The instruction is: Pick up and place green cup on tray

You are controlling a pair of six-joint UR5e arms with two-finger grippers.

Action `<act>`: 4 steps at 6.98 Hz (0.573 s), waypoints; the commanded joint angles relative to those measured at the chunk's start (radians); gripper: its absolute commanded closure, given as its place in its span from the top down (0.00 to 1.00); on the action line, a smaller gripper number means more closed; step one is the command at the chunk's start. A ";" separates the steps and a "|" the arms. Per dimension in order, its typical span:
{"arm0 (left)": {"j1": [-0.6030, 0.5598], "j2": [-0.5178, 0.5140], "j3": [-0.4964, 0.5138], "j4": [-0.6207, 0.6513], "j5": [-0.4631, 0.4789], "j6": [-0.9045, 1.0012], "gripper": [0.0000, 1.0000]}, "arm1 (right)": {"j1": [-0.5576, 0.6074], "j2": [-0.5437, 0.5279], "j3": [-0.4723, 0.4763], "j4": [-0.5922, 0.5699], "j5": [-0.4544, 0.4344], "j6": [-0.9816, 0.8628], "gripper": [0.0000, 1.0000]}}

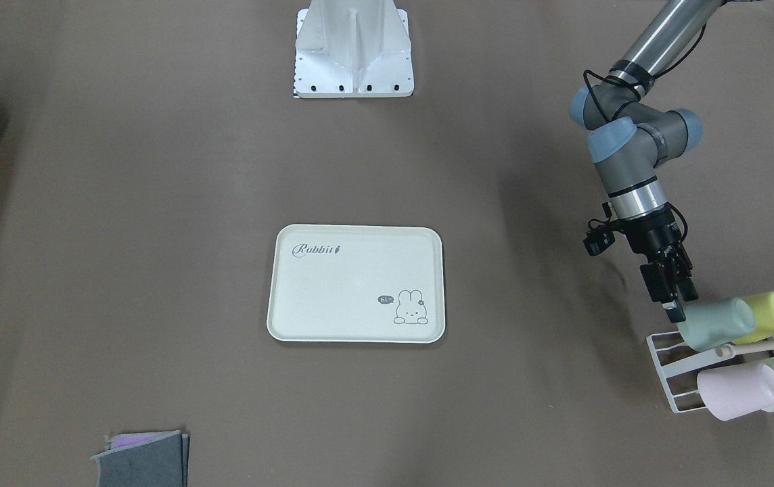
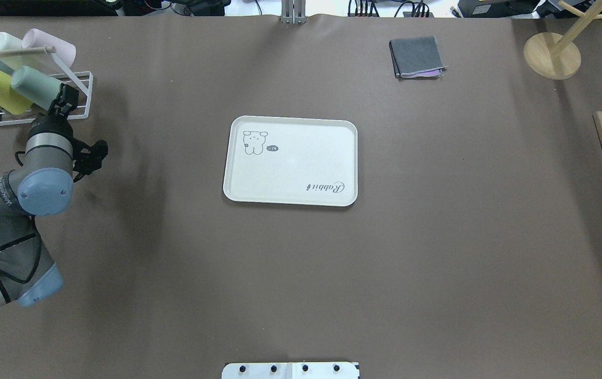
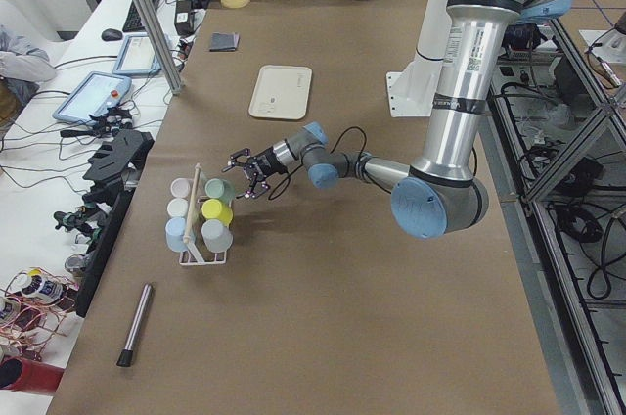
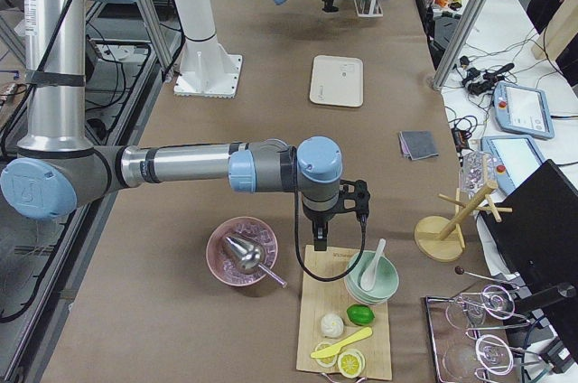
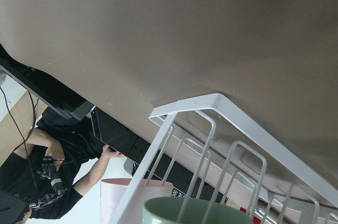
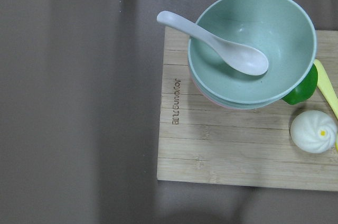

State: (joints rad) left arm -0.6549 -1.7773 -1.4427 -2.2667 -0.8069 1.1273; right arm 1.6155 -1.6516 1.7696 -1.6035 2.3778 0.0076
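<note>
green cup on rack, left claw at its rim, grip unclear; tray reads "rabbit", "hi".

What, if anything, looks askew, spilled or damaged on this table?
Nothing stands out. The tray lies flat and bare, the green cup and the yellow cup rest upside down on the white rack as such racks hold them, and no spill or damage shows.

We get bright, even overhead light and no motion blur. The left arm throws a soft, wide shadow on the table. The tray reads very bright from overhead. Left wrist view is steeply tilted.
</note>
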 commanded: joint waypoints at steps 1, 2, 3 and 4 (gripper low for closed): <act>-0.015 -0.004 0.007 -0.001 0.000 0.003 0.97 | -0.016 -0.004 0.002 0.002 -0.023 -0.001 1.00; -0.020 -0.019 0.027 -0.001 0.000 0.003 0.97 | -0.031 -0.004 0.025 -0.001 -0.088 -0.005 1.00; -0.022 -0.031 0.039 -0.001 0.000 0.003 0.97 | -0.035 -0.011 0.025 -0.001 -0.092 -0.005 1.00; -0.022 -0.042 0.056 -0.001 0.000 0.003 0.97 | -0.034 -0.017 0.027 -0.004 -0.088 -0.003 1.00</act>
State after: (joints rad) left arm -0.6750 -1.8056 -1.4054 -2.2672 -0.8069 1.1305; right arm 1.5839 -1.6618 1.7925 -1.6050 2.2959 0.0039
